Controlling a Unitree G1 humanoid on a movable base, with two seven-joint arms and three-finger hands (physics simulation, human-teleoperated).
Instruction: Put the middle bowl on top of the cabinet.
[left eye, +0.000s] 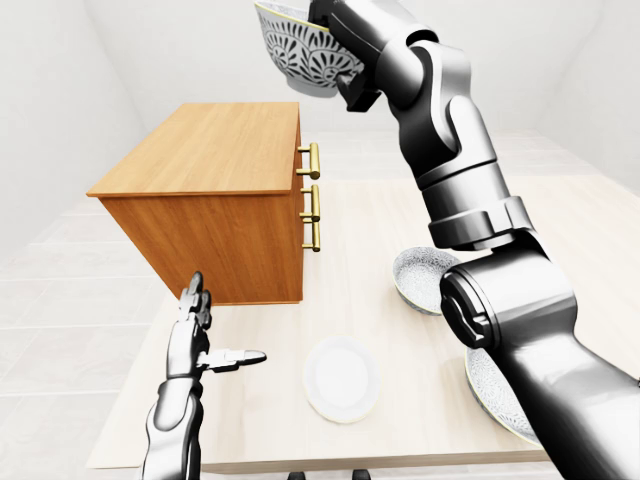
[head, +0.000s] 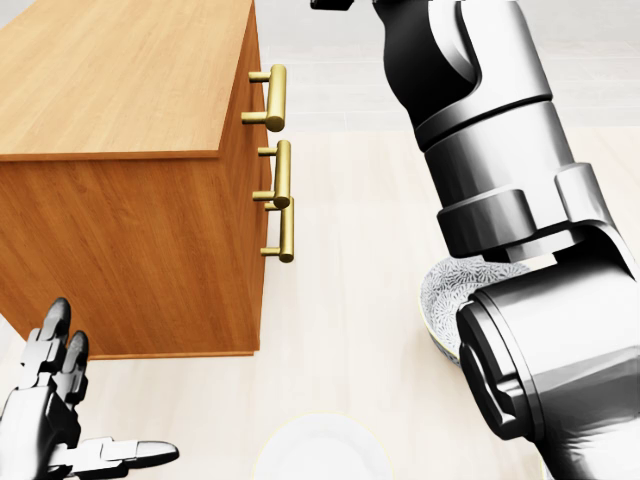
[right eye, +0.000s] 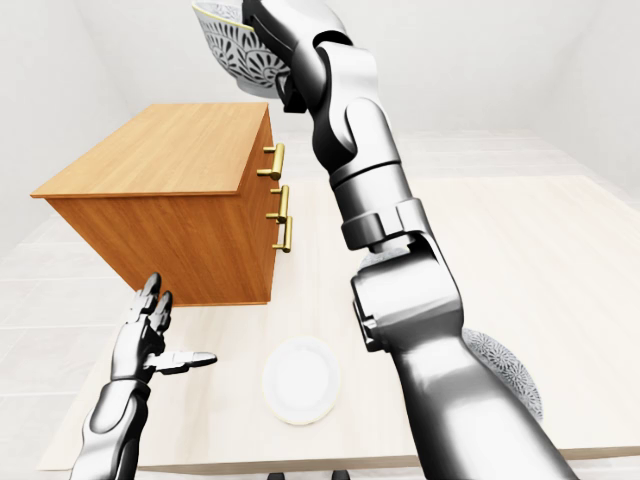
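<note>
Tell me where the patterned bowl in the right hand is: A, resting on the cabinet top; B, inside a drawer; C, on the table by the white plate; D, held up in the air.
D: the right hand holds the bowl aloft, clear of the cabinet top and the table.

- My right hand (left eye: 335, 25) grips the patterned middle bowl (left eye: 298, 55) at its rim, at the view's top, well above the right edge of the cabinet (left eye: 210, 160).
- My left hand (left eye: 197, 330) hovers at lower left, fingers spread, holding nothing.
- On the counter (left eye: 250, 420) lie a white plate (left eye: 342, 377), a second bowl (left eye: 418, 280) up and right of it, and a third bowl (left eye: 492, 385) partly hidden behind my arm.
</note>
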